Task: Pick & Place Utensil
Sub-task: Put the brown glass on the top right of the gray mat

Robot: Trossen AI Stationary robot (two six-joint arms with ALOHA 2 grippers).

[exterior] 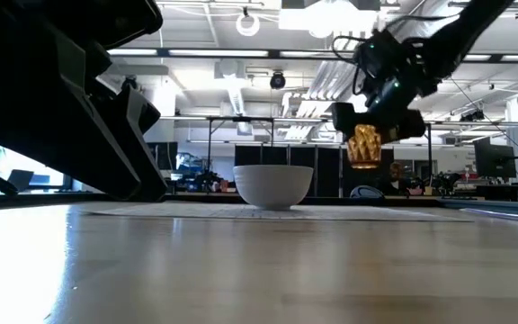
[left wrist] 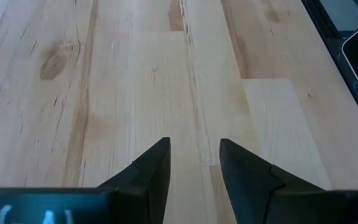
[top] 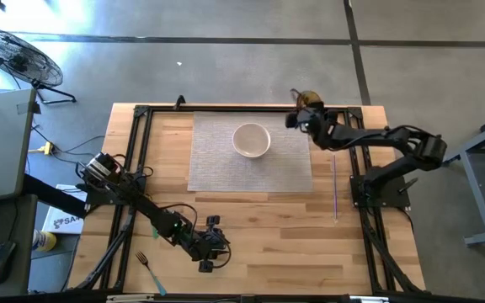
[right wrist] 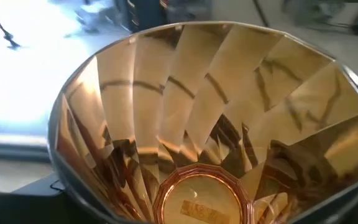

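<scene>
Our right gripper (top: 304, 114) is clamped on a ribbed amber glass tumbler (top: 307, 101), held in the air over the far right edge of the table, just beyond the corner of the woven grey placemat (top: 217, 160). In the right wrist view we look straight into the tumbler's faceted mouth (right wrist: 210, 118), and from table height it hangs above the surface, to one side of the white ceramic bowl (exterior: 273, 185) that sits on the mat.

Our left gripper (top: 211, 249) hovers low over bare wood near the front edge of the light butcher-block table (top: 293, 244), its two dark fingers (left wrist: 151, 171) parted by a narrow gap with nothing between them.

The task's thing, a small fork with a teal handle (top: 150, 269), lies flat on the table near the front left corner, near our left gripper and on its outer side, clear of it.

We judge the step in hand to be the right arm's moving of the tumbler. To take the fork well, we should swing the left gripper across, turn the fingers crosswise to the handle, widen the gap, and come down until the tips almost touch the wood, since a flat utensil offers little to catch. The right arm should keep the tumbler level as it carries it.
</scene>
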